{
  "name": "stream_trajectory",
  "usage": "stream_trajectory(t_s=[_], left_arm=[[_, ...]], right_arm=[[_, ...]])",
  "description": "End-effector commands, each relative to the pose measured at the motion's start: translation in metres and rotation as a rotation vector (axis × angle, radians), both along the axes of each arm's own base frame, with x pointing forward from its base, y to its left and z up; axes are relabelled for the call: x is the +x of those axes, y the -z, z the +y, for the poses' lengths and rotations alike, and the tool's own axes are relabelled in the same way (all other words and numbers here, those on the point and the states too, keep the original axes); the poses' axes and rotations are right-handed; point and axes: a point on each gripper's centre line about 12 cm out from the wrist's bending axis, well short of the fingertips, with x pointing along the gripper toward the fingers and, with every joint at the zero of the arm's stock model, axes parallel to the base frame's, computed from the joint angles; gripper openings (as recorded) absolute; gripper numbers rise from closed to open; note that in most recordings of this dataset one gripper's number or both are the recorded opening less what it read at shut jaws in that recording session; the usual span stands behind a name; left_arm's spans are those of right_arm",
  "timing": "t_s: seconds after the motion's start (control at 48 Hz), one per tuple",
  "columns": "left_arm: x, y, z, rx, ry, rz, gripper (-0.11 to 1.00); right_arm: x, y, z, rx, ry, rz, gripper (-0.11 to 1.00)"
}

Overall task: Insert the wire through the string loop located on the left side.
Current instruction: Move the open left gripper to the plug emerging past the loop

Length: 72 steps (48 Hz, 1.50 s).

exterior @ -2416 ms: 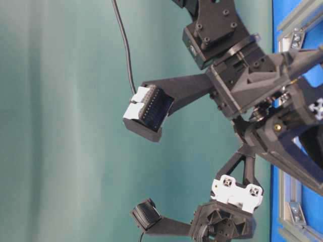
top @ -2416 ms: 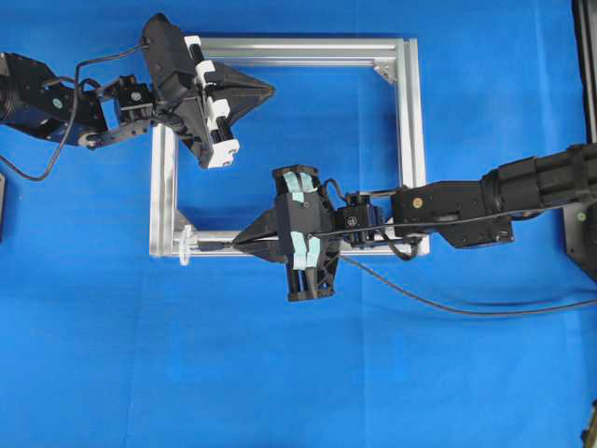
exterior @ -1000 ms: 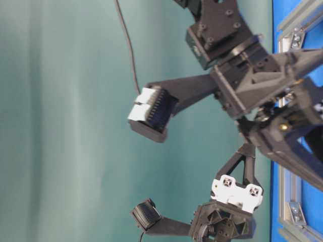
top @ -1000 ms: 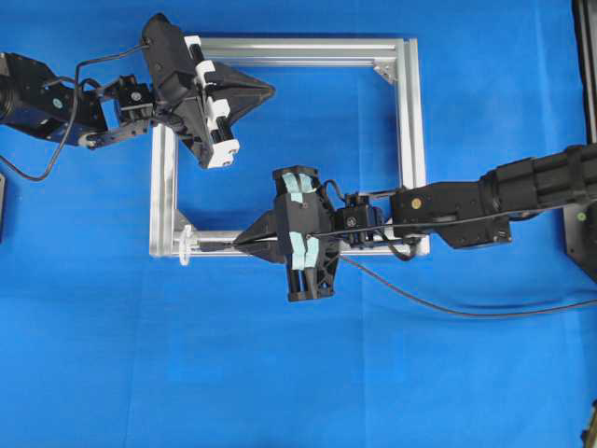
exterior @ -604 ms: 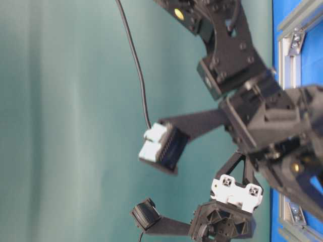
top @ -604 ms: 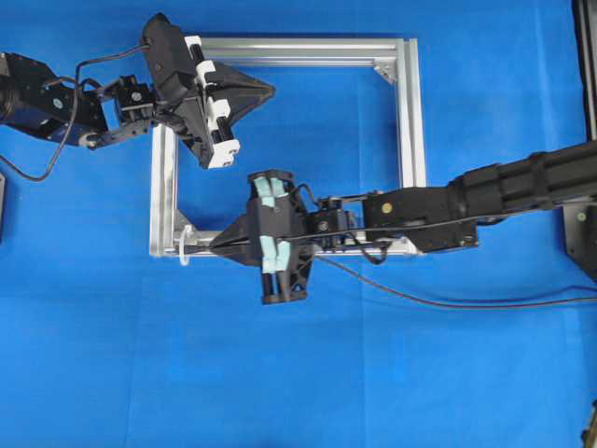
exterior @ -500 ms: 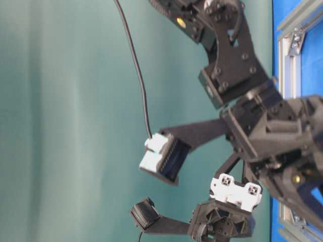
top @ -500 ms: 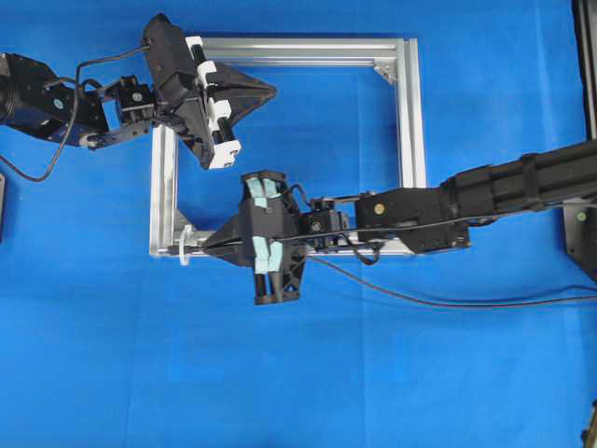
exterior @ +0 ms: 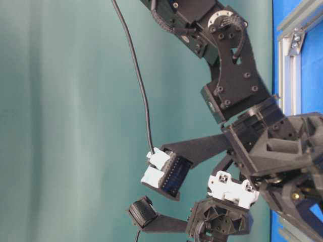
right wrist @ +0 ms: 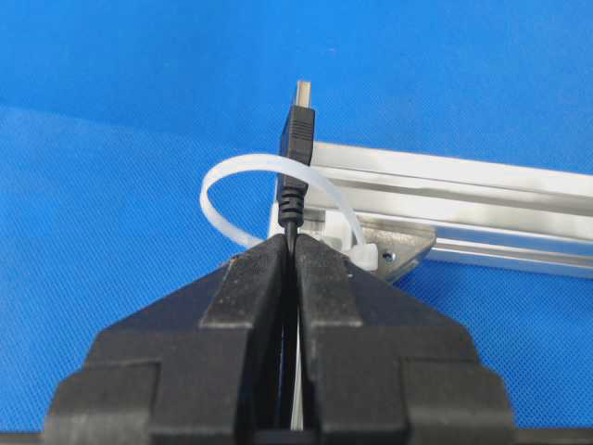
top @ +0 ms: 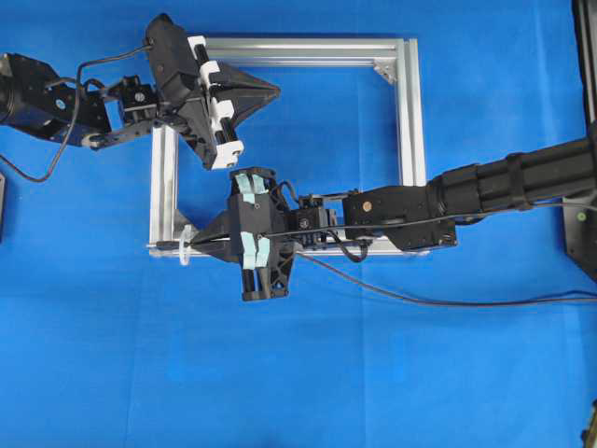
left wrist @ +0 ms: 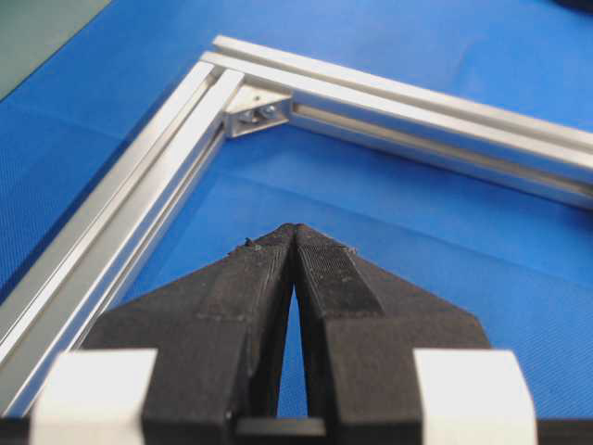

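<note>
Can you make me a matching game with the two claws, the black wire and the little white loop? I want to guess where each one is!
Things:
1. left claw
2. right claw
3. wire
4. string loop

Places or states:
A. fastened at the corner of the silver frame
B. shut on nothing
C. its plug pokes through the white ring
D. shut on the black cable

Pairs: 1-B, 2-D, 3-C, 4-A
</note>
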Motion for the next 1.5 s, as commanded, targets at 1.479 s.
stream_trajectory(t_s=[1.479], left_arm=[[-0.138,-0.003,-0.112,-0.057,0.307,0.071,0.00]], right_arm=[[0.003,-0.015,0.000,0.005,0.002,-0.035,0.00]])
